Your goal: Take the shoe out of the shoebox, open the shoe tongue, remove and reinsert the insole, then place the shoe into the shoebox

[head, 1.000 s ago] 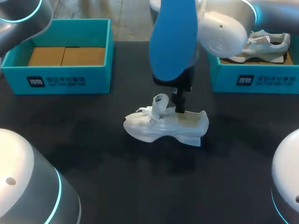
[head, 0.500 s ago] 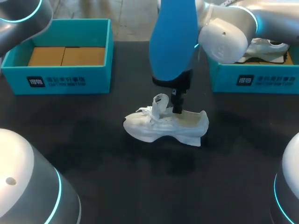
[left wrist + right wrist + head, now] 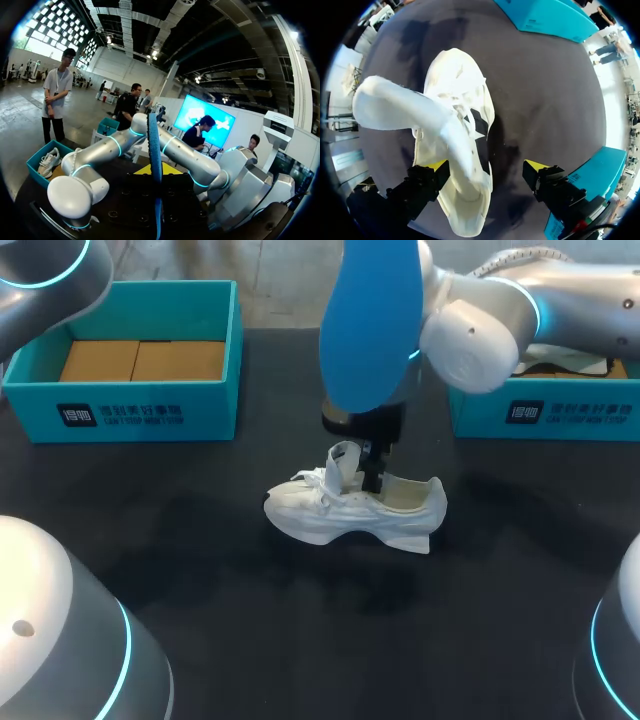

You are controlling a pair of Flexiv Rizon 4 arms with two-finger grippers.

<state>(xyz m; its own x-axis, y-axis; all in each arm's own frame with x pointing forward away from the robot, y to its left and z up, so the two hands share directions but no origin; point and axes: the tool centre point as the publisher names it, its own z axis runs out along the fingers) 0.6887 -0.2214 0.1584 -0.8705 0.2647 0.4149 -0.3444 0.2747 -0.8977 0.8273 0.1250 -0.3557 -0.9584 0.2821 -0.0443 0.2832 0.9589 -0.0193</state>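
Black tabletop (image 3: 300,640) carries the white shoe (image 3: 340,515) on its sole near the middle, well apart from the empty teal shoebox (image 3: 140,410) at the far left corner. Over the last second the right gripper (image 3: 486,165) has shifted from the heel opening toward the raised tongue (image 3: 343,462), its fingers (image 3: 436,166) spread, gripping nothing. The blue insole (image 3: 368,330) hangs aloft, so reinsertion seems next; the left gripper is holding it.

The shoe (image 3: 355,510) is lying mid-table (image 3: 300,640), toe leftward, with the right gripper (image 3: 373,478) hanging over its opening, just behind the tongue (image 3: 343,462). The insole (image 3: 370,320) is hanging above them. One shoebox (image 3: 130,415) is sitting back-left, the other shoebox (image 3: 545,412) back-right.
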